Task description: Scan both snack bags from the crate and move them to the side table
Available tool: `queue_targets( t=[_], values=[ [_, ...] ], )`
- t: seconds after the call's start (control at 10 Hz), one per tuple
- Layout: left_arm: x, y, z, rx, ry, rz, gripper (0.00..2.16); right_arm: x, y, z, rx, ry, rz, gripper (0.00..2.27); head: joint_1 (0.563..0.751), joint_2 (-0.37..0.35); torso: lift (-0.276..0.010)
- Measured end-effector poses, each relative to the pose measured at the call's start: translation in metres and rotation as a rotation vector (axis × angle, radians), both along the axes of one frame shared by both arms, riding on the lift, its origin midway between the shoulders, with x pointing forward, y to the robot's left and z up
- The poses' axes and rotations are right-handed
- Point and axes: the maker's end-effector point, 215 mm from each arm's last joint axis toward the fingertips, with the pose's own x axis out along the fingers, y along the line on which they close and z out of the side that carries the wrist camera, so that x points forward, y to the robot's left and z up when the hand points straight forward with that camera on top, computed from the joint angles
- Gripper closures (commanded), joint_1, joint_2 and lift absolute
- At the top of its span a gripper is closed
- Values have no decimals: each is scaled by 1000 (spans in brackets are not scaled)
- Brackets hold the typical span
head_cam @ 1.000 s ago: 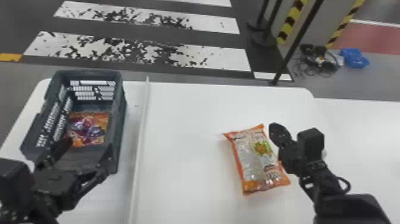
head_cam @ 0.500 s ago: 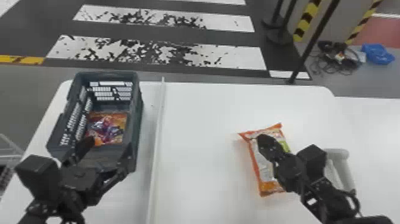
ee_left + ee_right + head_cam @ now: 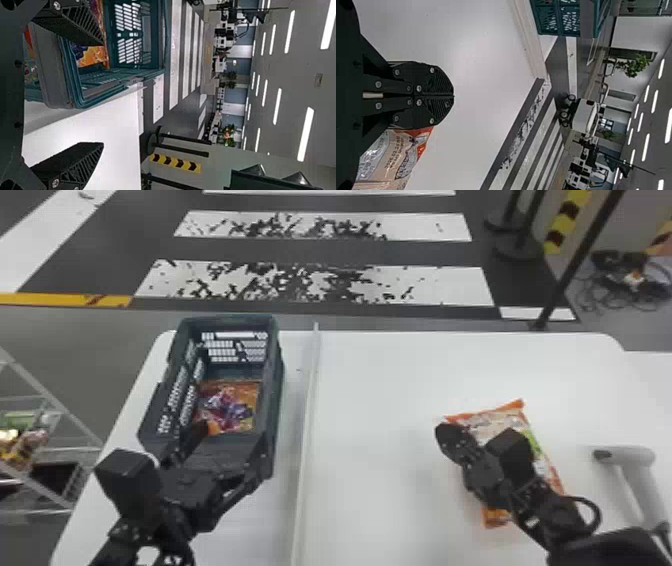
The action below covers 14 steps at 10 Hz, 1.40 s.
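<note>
Left gripper (image 3: 227,446), fingers apart, hovers at the crate's (image 3: 274,400) near end, one snack bag (image 3: 227,407) inside; right gripper (image 3: 446,436), fingers together, hangs over the second bag (image 3: 500,421); the crate sits between table (image 3: 380,415) edge and white divider (image 3: 306,415).

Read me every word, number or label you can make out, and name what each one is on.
"2026.02.2", with the end unclear: on the snack bag lying on the white table.
Other lettering on that bag: too small to read.
Print on the other snack bag, in the crate: not readable.
</note>
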Motion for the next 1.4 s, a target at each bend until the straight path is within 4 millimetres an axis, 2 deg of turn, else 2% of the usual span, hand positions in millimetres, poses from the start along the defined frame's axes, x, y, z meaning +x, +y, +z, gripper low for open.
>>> queue_targets(
  t=[0.2, 0.8, 1.4],
  values=[
    [-1, 0, 1, 1, -1, -1, 100, 8, -3, -15, -21, 18, -8, 2125, 695, 46, -75],
    [-2, -1, 1, 1, 0, -3, 100, 30, -34, -29, -80, 34, -109, 2125, 695, 5, -75],
    [-3, 0, 0, 1, 3, -1, 100, 20, -33, -33, -84, 49, -105, 2125, 695, 6, -75]
  ],
)
